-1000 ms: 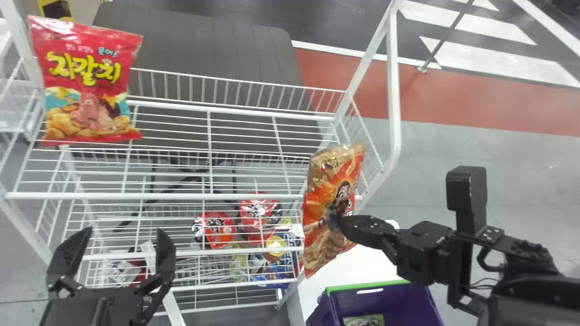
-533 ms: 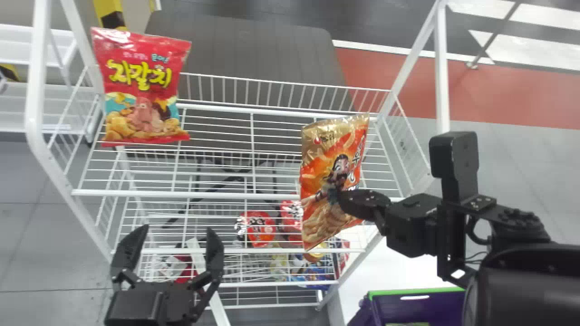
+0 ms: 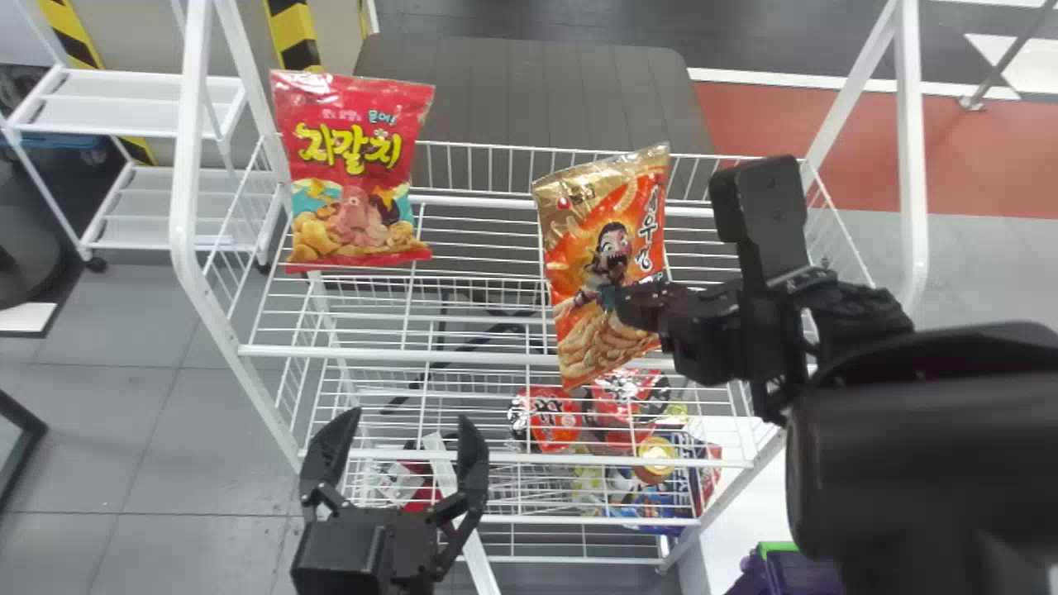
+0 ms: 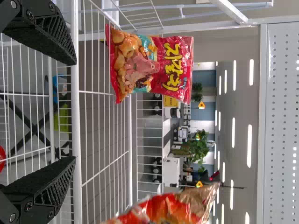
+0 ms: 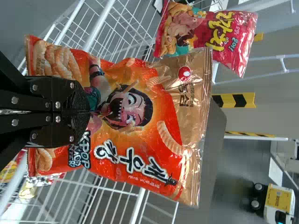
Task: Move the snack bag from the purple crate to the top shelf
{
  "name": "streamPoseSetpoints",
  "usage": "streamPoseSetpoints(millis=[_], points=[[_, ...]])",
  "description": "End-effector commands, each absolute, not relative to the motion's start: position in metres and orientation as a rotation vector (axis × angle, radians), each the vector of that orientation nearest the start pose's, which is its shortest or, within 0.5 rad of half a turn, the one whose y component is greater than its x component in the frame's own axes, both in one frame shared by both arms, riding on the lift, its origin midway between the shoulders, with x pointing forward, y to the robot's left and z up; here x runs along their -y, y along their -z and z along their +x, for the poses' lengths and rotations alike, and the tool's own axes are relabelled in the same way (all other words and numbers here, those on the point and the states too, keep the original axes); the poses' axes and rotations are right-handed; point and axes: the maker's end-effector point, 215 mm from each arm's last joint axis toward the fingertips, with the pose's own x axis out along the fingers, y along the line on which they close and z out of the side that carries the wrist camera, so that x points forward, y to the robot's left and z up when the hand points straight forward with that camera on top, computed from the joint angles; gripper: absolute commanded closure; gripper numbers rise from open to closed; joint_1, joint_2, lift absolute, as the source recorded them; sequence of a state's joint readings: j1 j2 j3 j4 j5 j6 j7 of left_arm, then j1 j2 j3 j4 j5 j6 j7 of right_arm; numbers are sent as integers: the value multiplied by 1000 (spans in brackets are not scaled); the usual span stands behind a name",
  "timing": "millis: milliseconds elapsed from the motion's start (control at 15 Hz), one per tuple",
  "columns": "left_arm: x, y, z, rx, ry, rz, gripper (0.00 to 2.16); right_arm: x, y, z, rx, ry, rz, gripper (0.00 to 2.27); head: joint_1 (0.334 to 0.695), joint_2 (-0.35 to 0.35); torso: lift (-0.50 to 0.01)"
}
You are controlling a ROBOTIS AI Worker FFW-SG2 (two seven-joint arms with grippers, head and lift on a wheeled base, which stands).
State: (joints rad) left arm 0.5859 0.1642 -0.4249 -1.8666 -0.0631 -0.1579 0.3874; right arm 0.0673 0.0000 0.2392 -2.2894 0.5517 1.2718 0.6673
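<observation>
Clasping one snack bag [image 3: 602, 216], right jaws [image 3: 625, 304] hover near another bag [image 3: 354, 169].

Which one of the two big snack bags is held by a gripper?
The orange and gold snack bag: the right gripper holds it. The red snack bag stands at the left of the top shelf, untouched.

Big yellow lettering [image 3: 349, 149] marks the red snack bag [image 3: 354, 219], and white lettering [image 3: 647, 227] the orange snack bag [image 3: 574, 264].

The top shelf [image 3: 463, 357] carries an upright red bag [image 3: 355, 173], the wire shelf below [image 3: 388, 455] apparently red packets [image 3: 555, 420].
</observation>
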Motion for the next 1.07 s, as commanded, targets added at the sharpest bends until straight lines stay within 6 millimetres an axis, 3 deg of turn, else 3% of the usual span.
streamPoseSetpoints(millis=[0,267,467,1000], points=[[-95,427,359,-143,79,14,90,107,364,490,-645,-441,-197,1949,695,-40,3],[-102,433,363,-146,72,11,90,71,363,532,-599,-464,-248,1949,695,-8,3],[-104,437,365,-150,73,9,90,56,359,557,-565,-460,-314,1949,695,35,3],[-113,440,378,-127,74,-5,90,18,371,604,-488,-478,-372,1949,695,81,3]])
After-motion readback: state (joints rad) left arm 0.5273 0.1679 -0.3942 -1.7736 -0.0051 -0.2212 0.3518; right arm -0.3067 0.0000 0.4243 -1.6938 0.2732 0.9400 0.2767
